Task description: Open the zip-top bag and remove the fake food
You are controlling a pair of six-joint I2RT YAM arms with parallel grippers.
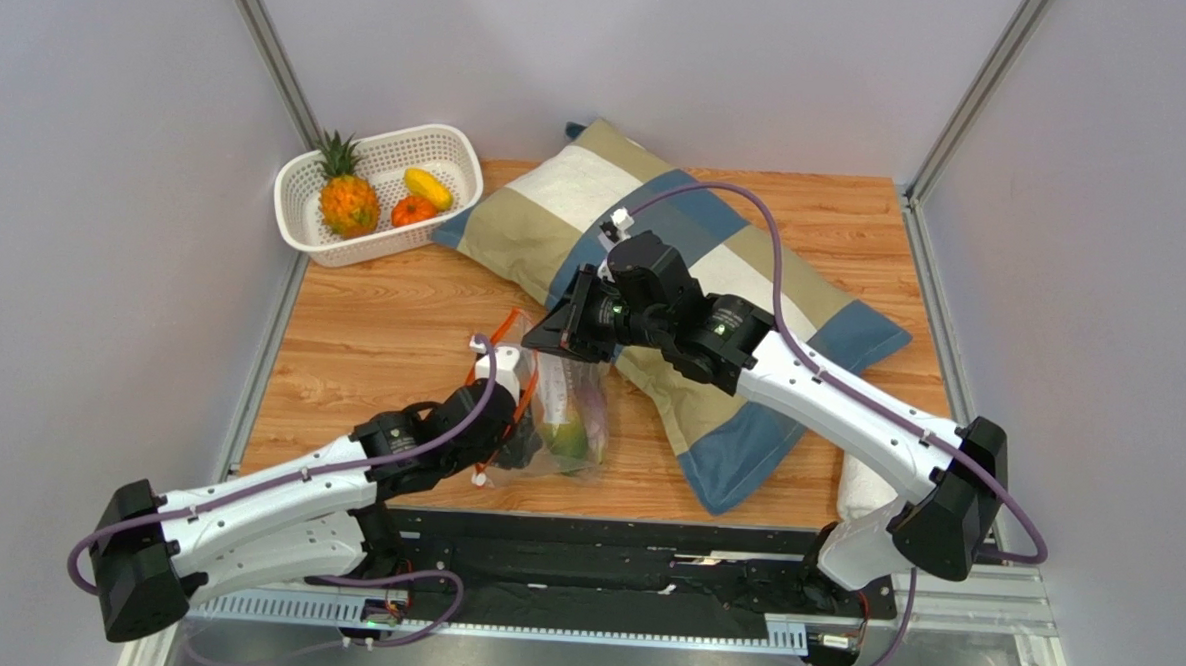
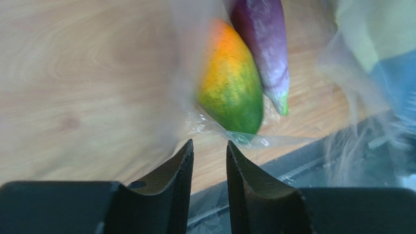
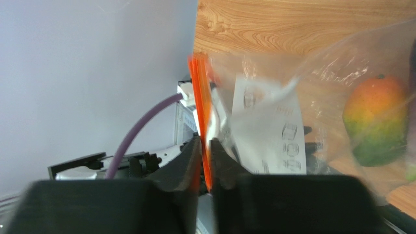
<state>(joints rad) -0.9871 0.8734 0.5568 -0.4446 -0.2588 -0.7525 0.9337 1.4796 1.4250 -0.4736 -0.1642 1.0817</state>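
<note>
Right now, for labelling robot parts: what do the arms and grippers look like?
The left arm and right arm have white links and black joints; a purple cable runs along each. The left gripper and right gripper are black, with two curved tapering fingers.

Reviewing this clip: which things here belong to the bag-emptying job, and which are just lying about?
Job: zip-top bag; mango and eggplant inside it; pineapple, yellow piece and orange-red round one, in the white basket.
Lying about: the white basket itself; patchwork pillow.
</note>
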